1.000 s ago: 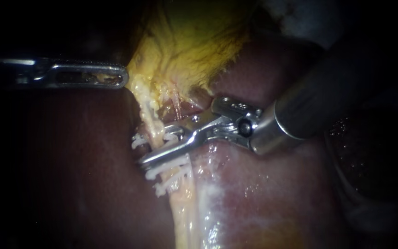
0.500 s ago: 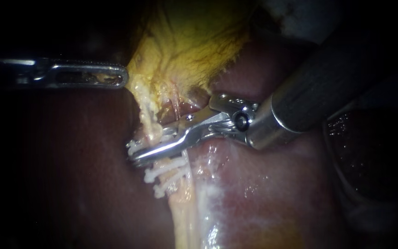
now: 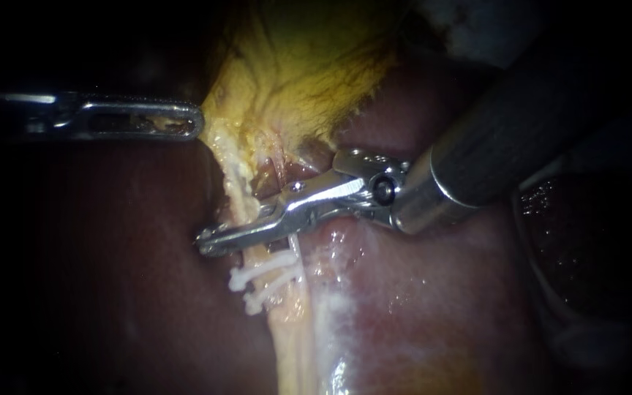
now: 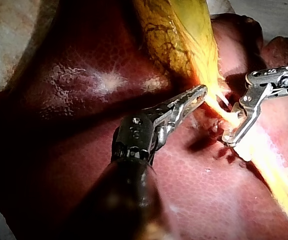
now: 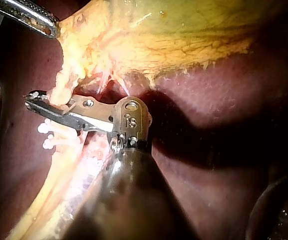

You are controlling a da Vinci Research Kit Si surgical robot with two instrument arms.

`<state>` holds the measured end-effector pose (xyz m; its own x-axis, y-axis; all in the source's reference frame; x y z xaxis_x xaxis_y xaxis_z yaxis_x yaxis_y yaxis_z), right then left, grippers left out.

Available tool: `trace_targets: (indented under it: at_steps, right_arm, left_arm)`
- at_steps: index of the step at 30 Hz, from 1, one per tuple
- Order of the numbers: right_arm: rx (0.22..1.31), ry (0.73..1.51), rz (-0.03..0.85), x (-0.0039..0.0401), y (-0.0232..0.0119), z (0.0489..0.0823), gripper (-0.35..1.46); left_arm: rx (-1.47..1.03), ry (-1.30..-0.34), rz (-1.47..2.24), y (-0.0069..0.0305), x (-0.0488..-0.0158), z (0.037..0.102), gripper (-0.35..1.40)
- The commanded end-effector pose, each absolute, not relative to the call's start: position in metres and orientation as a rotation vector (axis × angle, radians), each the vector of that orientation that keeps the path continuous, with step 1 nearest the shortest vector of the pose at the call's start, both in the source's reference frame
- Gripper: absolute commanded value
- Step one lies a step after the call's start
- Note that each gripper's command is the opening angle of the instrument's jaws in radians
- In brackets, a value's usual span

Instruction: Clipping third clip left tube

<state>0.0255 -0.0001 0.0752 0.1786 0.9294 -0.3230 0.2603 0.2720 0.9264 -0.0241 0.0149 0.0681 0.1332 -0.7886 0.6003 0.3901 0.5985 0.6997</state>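
Observation:
A pale yellow tube (image 3: 287, 329) runs down from the yellow gallbladder (image 3: 301, 73) over the liver (image 3: 418, 292). My right instrument (image 3: 210, 243) reaches across this tube from the right, and its jaws lie together, pressed on the tube from both sides. Just below them two white clips (image 3: 265, 267) sit across the tube. In the right wrist view the same jaws (image 5: 34, 100) pinch the tube above the clips (image 5: 59, 135). My left instrument (image 3: 195, 121) comes in level from the left with its jaws shut on the gallbladder's edge, as its wrist view (image 4: 201, 91) also shows.
Thin pale strands (image 3: 279, 164) hang between the gallbladder and the liver just above my right instrument's jaws. Its thick dark shaft (image 3: 521, 139) fills the upper right. Dark liver lies left of the tube.
My right instrument's jaws have closed down on the tube and slid a little further left. The white clip ends seen beside them earlier no longer show. The left instrument has not moved.

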Motion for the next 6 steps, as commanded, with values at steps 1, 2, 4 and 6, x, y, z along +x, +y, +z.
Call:
trace_targets:
  at_steps: [1, 2, 4, 6]
  right_arm:
    - [1.236, 1.337, 0.702, 0.0255, -0.0001, 0.0752, -0.35]
    - [1.236, 1.337, 0.702, 0.0255, -0.0001, 0.0752, -0.35]
    - [1.235, 1.337, 0.703, 0.0255, -0.0001, 0.0752, -0.35]
    - [1.235, 1.336, 0.703, 0.0255, 0.0000, 0.0753, -0.35]
  left_arm:
    - [0.423, -1.144, -0.892, 0.0149, -0.0241, 0.0681, -0.35]
    - [0.423, -1.144, -0.892, 0.0149, -0.0241, 0.0681, -0.35]
    - [0.424, -1.144, -0.892, 0.0149, -0.0241, 0.0681, -0.35]
    - [0.424, -1.144, -0.891, 0.0149, -0.0241, 0.0681, -0.35]
